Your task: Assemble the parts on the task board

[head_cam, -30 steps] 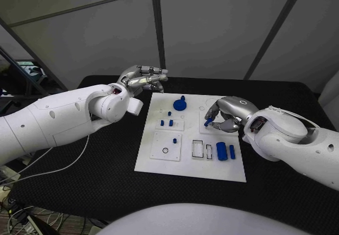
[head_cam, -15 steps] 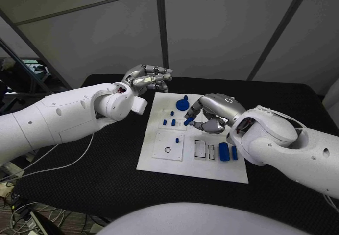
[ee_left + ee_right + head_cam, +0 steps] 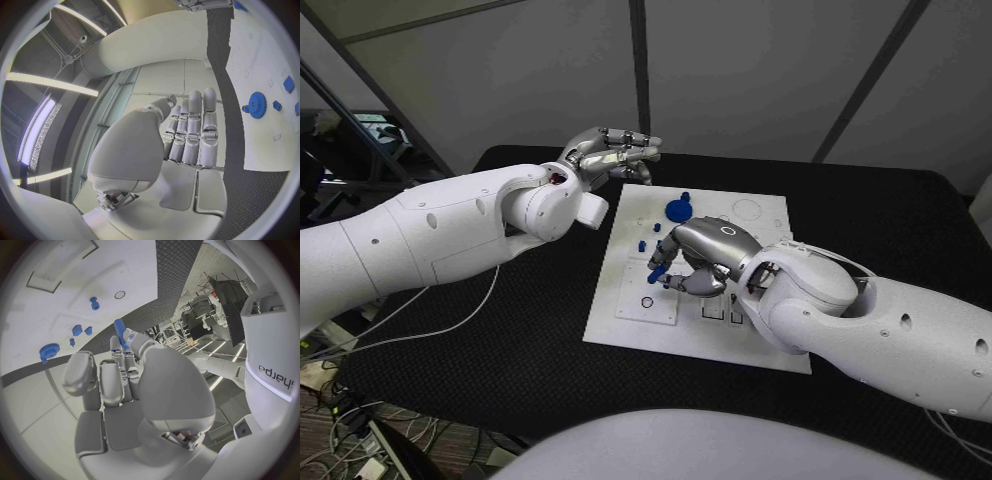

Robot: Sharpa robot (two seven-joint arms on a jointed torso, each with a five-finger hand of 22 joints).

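Note:
The white task board [image 3: 661,335] lies in the middle of the black table. My right hand [image 3: 697,262] hovers over its left-middle part and pinches a blue peg [image 3: 656,272] that points down toward the board; the right wrist view shows the peg [image 3: 119,330] between the fingertips. A blue gear [image 3: 678,209] stands near the board's far edge, with small blue pegs [image 3: 643,243] just in front of it. A small ring mark [image 3: 648,304] sits below the held peg. My left hand [image 3: 610,152] hangs above the table beyond the board's far left corner, fingers extended and holding nothing.
My right forearm [image 3: 848,310] covers part of the board's right half. Rectangular slots [image 3: 711,312] show beside the right wrist. In the left wrist view, the gear [image 3: 255,104] and the board [image 3: 262,55] lie past the straight fingers [image 3: 190,130]. Black table surrounds the board.
My right hand has carried the blue peg leftward across the board, from its right side to its left-middle part. The left hand has kept its place.

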